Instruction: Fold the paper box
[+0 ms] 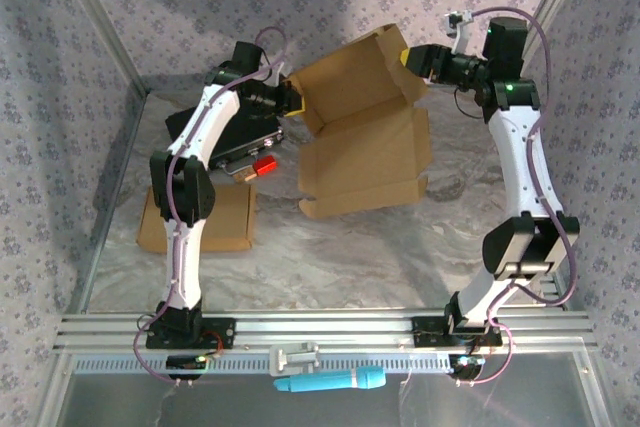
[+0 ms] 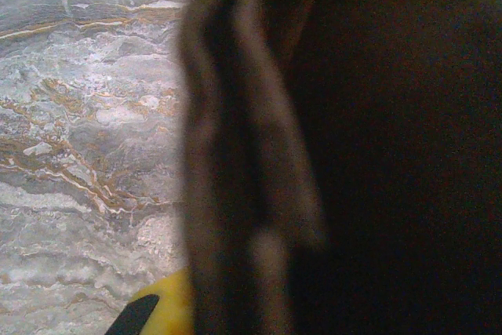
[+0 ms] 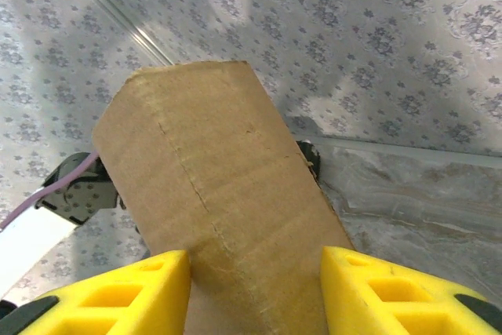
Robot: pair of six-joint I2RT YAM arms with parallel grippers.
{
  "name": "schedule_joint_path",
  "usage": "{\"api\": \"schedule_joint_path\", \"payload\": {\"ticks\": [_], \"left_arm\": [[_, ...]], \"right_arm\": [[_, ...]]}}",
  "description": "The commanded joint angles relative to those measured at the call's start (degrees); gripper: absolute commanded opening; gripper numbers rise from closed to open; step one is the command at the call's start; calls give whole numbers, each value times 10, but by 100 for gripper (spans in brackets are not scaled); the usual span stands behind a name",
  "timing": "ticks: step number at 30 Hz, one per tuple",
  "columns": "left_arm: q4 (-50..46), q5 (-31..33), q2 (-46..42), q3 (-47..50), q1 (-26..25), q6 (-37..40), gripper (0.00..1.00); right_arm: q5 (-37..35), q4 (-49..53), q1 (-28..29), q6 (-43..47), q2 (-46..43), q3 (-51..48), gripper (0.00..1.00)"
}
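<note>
One paper box [image 1: 360, 137], left claw [image 1: 292, 97] clamping its edge, right claw [image 3: 255, 268] astride flap [image 3: 212, 194], grip unclear

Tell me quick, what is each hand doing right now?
Left hand: closed, pinching the paper box at its edge.
Right hand: part open around the box's top flap.

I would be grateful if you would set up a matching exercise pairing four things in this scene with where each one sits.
Things:
1. paper box
2. red object
3. light blue tool
4. flat cardboard piece

Places:
A. by the near rail
B. lying flat beside the left arm
C. next to the black case
D. raised, flaps open

Pairs: 1-D, 2-C, 3-A, 4-B.
</note>
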State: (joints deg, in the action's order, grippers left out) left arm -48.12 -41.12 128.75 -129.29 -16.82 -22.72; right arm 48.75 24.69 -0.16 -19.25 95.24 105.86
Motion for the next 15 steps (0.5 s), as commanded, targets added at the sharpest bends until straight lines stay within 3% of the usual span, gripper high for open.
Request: {"api": "schedule_joint_path", "payload": {"ticks": [1, 9, 15], "left_arm": [[-2, -22, 2, -26, 0, 1, 0], [-9, -15, -2, -25, -2, 6, 0], [-20, 0, -15, -25, -9, 10, 0]], "right_arm": [[-28, 42, 12, 47, 13, 38, 45], [-121, 124, 50, 128, 34, 87, 42], [-403, 202, 110, 181, 47, 113, 47]]}}
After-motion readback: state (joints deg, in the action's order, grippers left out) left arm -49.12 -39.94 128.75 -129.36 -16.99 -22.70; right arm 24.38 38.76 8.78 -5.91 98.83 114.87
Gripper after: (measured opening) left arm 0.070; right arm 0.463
